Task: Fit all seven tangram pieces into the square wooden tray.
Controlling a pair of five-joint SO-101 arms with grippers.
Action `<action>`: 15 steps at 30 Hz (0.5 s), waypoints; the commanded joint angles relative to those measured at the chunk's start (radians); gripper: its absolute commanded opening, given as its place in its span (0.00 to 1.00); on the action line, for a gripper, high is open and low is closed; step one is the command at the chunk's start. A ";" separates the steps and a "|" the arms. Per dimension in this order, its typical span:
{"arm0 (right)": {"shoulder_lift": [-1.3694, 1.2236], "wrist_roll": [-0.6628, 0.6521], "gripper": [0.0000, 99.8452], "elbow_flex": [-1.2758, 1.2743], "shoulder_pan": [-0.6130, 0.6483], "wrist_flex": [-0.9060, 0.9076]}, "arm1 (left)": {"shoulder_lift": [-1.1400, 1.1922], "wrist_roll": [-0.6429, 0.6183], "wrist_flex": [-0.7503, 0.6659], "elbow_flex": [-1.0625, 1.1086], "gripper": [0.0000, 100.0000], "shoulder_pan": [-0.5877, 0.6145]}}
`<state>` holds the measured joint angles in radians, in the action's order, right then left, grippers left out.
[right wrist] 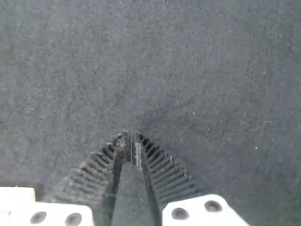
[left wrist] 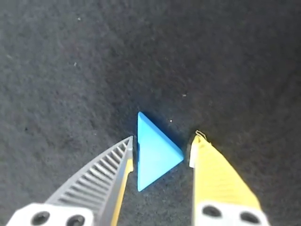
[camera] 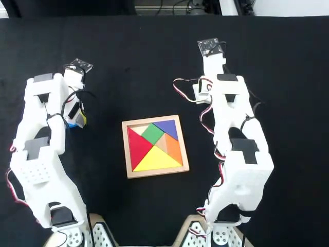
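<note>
Off toward the left arm's side of the wooden tray (camera: 125, 149), your left gripper (left wrist: 163, 141) stands open astride the blue triangle (left wrist: 153, 155), which lies flat on the black desk (left wrist: 70, 70). Your right gripper (right wrist: 130, 141) is closed, empty.

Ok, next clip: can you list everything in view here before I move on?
table cloth: 1, black, under everything.
wooden tray: 1, pale wood, centre, between the arms.
pieces in tray: 5 clear ones: red triangle, yellow triangle, green square, purple piece, orange piece; pale patches beside them unclear.
blue triangle: 1, outside the tray, by the left arm.
left gripper: 1, grey and yellow, open around the blue triangle.
right gripper: 1, black, shut over bare cloth.
</note>
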<state>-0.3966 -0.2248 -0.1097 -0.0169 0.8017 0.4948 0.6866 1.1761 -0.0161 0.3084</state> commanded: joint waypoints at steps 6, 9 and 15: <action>0.005 0.000 0.01 0.054 -0.008 0.006 | 0.084 0.011 0.074 -0.147 0.19 -0.008; 0.005 0.000 0.01 0.053 -0.008 0.006 | 0.114 0.011 0.109 -0.193 0.10 -0.008; 0.005 0.000 0.01 0.053 -0.008 0.006 | 0.149 0.008 0.143 -0.240 0.04 -0.007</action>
<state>-0.3966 -0.2248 -0.1097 -0.0169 0.8017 0.6283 0.6897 1.3157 -0.2033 0.2992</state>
